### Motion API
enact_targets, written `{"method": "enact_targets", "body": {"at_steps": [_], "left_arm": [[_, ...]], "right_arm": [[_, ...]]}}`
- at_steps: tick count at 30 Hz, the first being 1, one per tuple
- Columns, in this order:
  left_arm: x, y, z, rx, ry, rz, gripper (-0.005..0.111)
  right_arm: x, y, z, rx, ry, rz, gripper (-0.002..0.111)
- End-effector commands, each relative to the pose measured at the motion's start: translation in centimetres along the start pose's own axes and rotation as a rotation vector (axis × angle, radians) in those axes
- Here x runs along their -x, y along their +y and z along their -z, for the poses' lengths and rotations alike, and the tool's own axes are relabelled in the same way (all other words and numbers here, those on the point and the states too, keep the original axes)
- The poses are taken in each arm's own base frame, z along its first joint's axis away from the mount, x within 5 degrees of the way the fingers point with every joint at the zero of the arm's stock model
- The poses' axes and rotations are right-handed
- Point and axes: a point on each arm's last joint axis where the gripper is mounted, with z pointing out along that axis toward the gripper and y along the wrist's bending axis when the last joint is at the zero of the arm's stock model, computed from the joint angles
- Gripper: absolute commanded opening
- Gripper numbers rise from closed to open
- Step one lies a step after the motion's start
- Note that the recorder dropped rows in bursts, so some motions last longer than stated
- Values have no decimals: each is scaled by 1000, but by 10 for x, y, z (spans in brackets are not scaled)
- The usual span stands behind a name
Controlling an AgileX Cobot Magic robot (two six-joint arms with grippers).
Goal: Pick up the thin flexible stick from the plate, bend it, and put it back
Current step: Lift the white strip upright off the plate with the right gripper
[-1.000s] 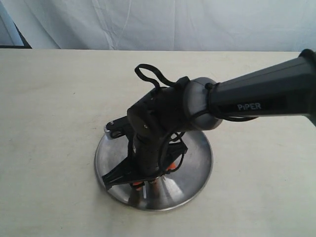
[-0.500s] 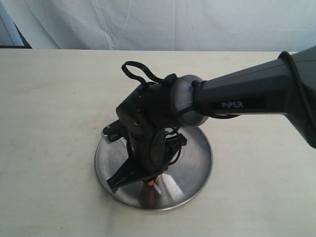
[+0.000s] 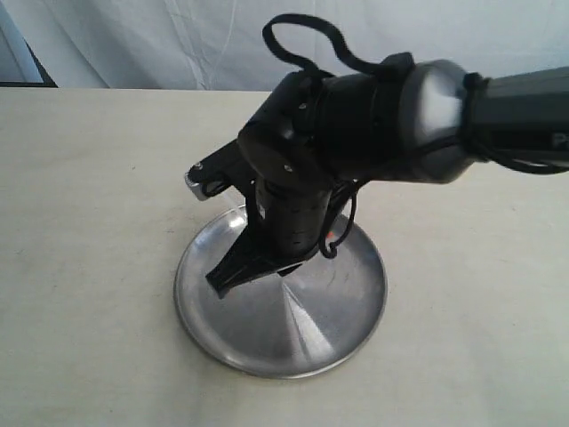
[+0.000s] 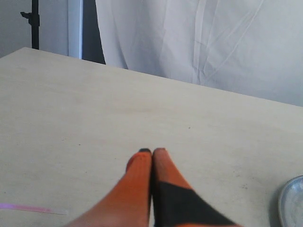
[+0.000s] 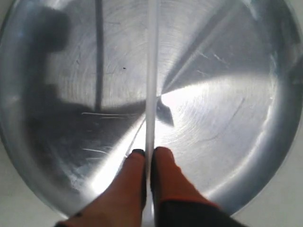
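The round silver plate (image 3: 267,338) lies on the pale table. My right arm's wrist (image 3: 302,178) hangs over it and hides its own fingers in the exterior view. Seen from the right wrist, my right gripper (image 5: 149,153) is shut on the thin flexible stick (image 5: 152,71), a translucent white strip running straight out from between the fingertips, held above the plate (image 5: 227,118). It casts a dark shadow line on the metal. My left gripper (image 4: 151,152) is shut with nothing in it, above bare table, off to the side of the plate's rim (image 4: 291,203).
White cloth hangs behind the table's far edge. A thin pinkish strip (image 4: 28,208) lies on the table near the left gripper. A dark stand (image 4: 33,19) is beyond the table corner.
The right arm has risen from the plate and shifted up and to the right, lifting the stick off the metal. The orange fingertips seen low on the plate earlier are now hidden by the wrist.
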Motion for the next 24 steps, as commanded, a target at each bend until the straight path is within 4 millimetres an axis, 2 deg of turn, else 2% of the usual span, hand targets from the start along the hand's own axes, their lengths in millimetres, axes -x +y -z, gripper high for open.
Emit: {"method": "enact_targets", "body": {"at_steps": [1,6,11,15,19,20,23,24], "left_arm": [[0,-1,0,-12,-5,-2,0],[0,-1,0,-12,-5,-2,0],[0,-1,0,-12,-5,-2,0],[0,-1,0,-13,-7,-2,0],[9,-4,1,-49,-102,23,0],[14,-6,2,-76,-161,96,0],[31,-6,6,-173,-325,593,0],[34,-5,7,-193,-355,700,0]], "right_arm": [[-2,-6,21,-3,-40,-3,-1],[-15,-10,39,10,-75,-13,-1],[-42,-15,58,41,-85,-33,-1],[-66,-18,80,97,-125,-57,-1],[-86,-18,103,190,-200,-91,-1],[-91,-18,107,212,-215,-96,-1],[-106,-17,121,285,-266,-139,-1],[-112,-18,125,300,-280,-147,-1]]}}
